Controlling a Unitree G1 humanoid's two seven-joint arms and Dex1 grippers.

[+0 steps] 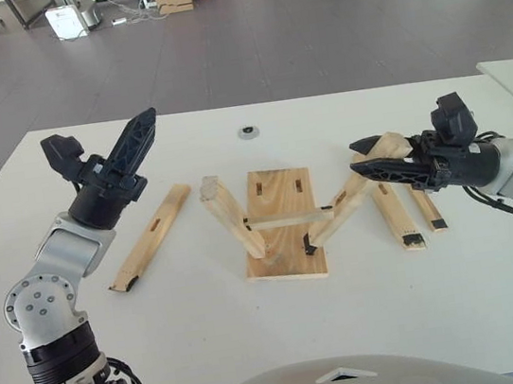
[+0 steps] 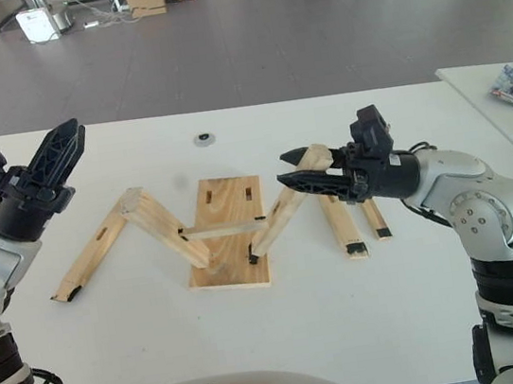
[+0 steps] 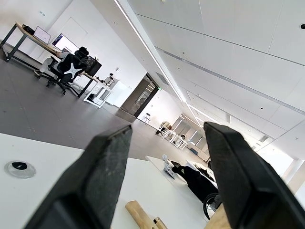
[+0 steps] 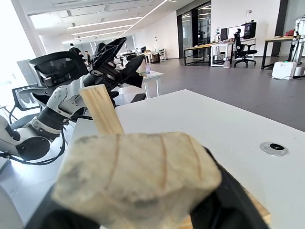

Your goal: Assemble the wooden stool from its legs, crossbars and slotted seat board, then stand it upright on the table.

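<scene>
The right gripper [image 1: 376, 157] reaches inward, fingers pinching the raised top of a stool leg [image 1: 342, 204] leaning over the seat board [image 1: 280, 187]. The left gripper [image 1: 140, 130] hovers left of that board, fingers spread.

**Clearance: centre obstructed, near and far strips passable**

The middle of the table [image 1: 258, 335] is taken up by the board [image 1: 286, 262]. The left leg [image 1: 234, 219] and the held leg [image 1: 339, 204] lean outward from it, joined by a crossbar [image 1: 284, 218]. The space between the legs above the crossbar is open from above.

The right gripper [image 1: 355, 158] is clamped on the held leg's top and bars approach from the right. Two loose pieces [image 1: 398, 215] lie just beside that leg, beneath the gripper.

The flat leg [image 1: 153, 237] lies to the left. Its gap to the left leg narrows toward the far end.

The left gripper [image 1: 146, 120], fingers apart, hangs raised above the table, well apart from the wood.

The far strip carries a grommet [image 1: 248, 132]. The near strip is bare tabletop.
</scene>
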